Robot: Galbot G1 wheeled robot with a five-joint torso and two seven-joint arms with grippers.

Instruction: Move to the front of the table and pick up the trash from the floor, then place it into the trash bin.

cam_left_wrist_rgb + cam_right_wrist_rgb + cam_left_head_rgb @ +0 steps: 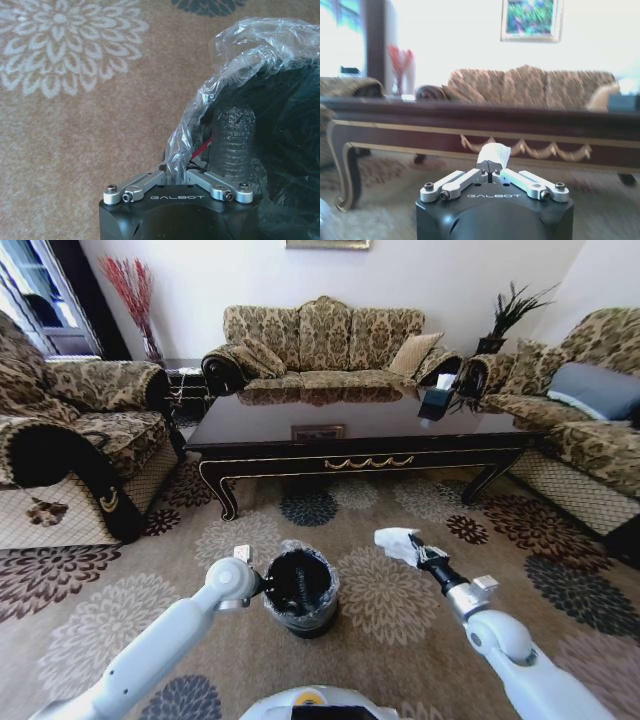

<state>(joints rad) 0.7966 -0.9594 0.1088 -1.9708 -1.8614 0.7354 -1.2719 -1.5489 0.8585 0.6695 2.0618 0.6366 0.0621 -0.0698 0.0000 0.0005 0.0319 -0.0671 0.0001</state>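
The black trash bin (300, 590) with its clear bag liner stands on the patterned carpet floor (400, 635) just ahead of me. My left gripper (262, 586) is shut on its rim. In the left wrist view one finger (234, 137) reaches inside the bin (290, 130), and the liner (200, 105) bunches over the rim between the jaws. To the right of the bin and raised off the carpet, my right gripper (418, 553) is shut on a crumpled white paper scrap, the trash (396, 541) (493, 153). The dark glossy table (360, 425) (485, 127) stands beyond.
A patterned sofa (325, 340) stands behind the table. Armchairs flank it at the left (70, 430) and right (590, 410). A dark box (436, 400) sits on the tabletop. Open carpet lies between me and the table.
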